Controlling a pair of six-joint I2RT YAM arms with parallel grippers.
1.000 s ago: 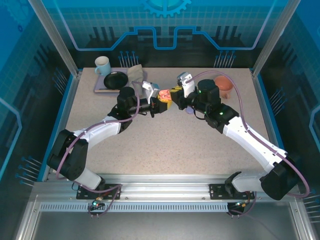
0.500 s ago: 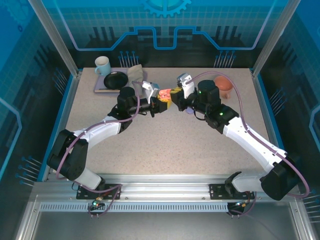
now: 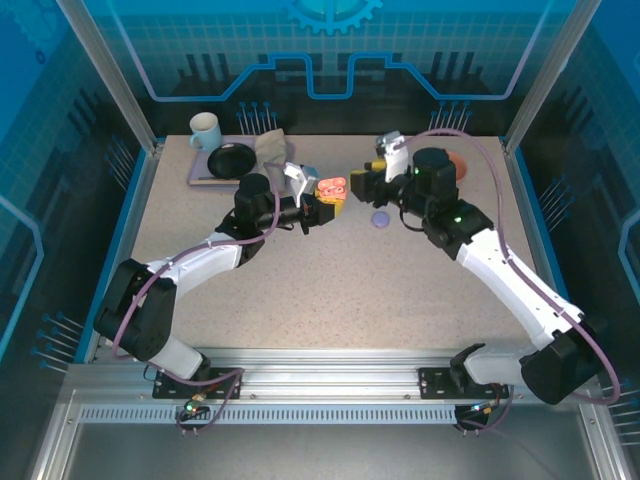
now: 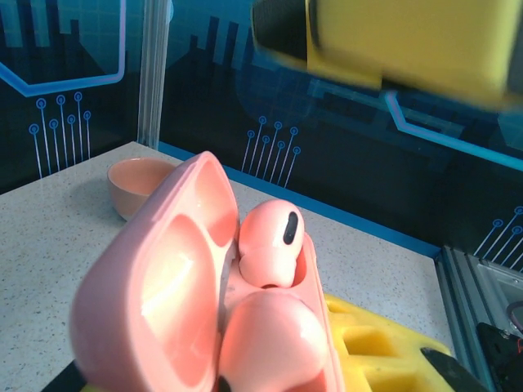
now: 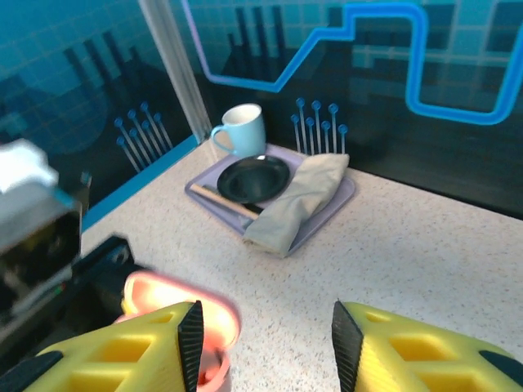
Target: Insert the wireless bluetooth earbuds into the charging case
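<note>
Left gripper (image 3: 325, 204) clamped open pink charging case (image 4: 176, 302) to steady it; pink earbud (image 4: 270, 241) apparently seated. Right gripper (image 5: 268, 331) spread, empty.

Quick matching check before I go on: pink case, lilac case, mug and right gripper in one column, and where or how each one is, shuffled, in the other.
Column one
1. pink case
2. lilac case
3. mug
4. right gripper

Column two
A. standing on the tray
B. jaws apart, nothing between them
C. lid open, clamped in the left gripper
D. lying on the bare tabletop

Pairs: 1-C, 2-D, 3-A, 4-B
</note>
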